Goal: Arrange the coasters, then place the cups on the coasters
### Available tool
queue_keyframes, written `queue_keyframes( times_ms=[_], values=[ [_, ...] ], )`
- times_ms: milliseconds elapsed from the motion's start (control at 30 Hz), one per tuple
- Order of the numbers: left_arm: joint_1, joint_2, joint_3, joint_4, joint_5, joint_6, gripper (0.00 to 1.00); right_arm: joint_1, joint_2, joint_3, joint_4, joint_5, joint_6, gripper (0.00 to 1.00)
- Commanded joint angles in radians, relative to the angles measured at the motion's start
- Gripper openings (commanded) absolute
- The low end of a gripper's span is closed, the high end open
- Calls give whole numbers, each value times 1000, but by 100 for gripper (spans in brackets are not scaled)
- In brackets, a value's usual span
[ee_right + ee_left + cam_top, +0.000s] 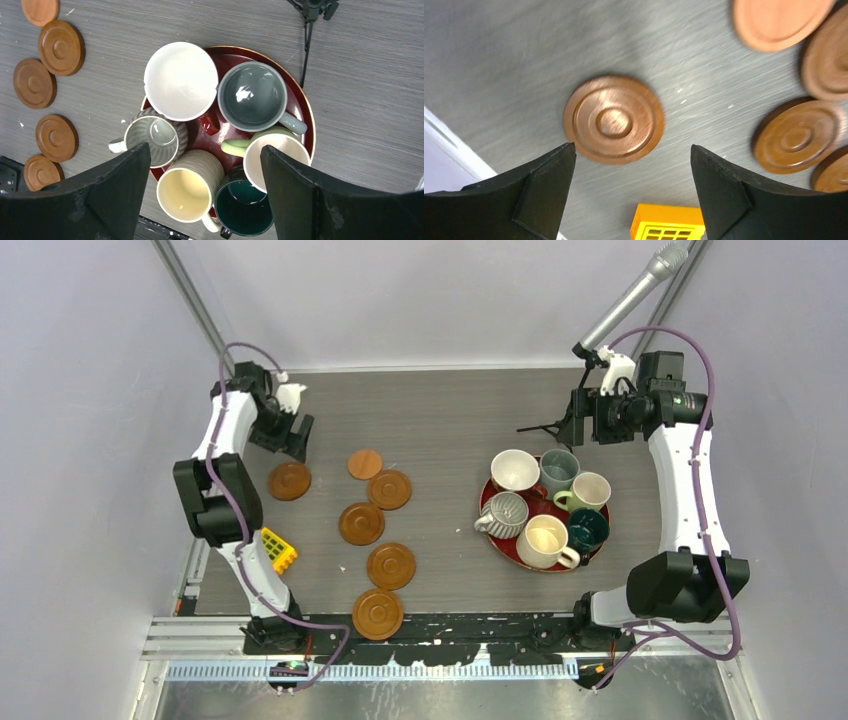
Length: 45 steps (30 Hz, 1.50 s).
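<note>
Coaster [613,120], leftmost, lies flat just under your left gripper [632,149]: jaws wide, holding nothing, seemingly clear of it; view blurred.

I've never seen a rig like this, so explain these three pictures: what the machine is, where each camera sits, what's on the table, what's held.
Two robot arms are bolted at the near edge of the table. The wide picture looks down from above; the other two come from a camera on each wrist, so the black wedges are that arm's own fingers. Six wooden coasters lie loose on the table, a yellow block to their left. Six mugs crowd a red tray. The left hand hangs open above one coaster, the right hand open above the mugs. Neither holds anything.
</note>
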Motion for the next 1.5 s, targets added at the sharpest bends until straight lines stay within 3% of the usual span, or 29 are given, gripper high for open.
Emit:
queue_keyframes(
  times_ms=[0, 367, 633, 833, 1033, 1467],
  values=[
    [-95, 20, 109, -36, 122, -41, 86, 17, -42, -12, 40, -32, 13, 85],
    [-338, 252, 294, 29, 14, -150, 85, 19, -70, -36, 34, -29, 22, 85],
    [-367, 381, 386, -17, -62, -158, 84, 19, -72, -45, 23, -37, 16, 85],
    [-364, 312, 239, -11, -97, -68, 80, 19, -59, -45, 23, -44, 16, 85],
    [-316, 229, 77, -7, -114, -8, 71, 18, -41, -40, 28, -51, 24, 85],
    [-276, 12, -292, -1, -130, 172, 67, 20, -20, -40, 37, -74, 39, 84]
  ],
)
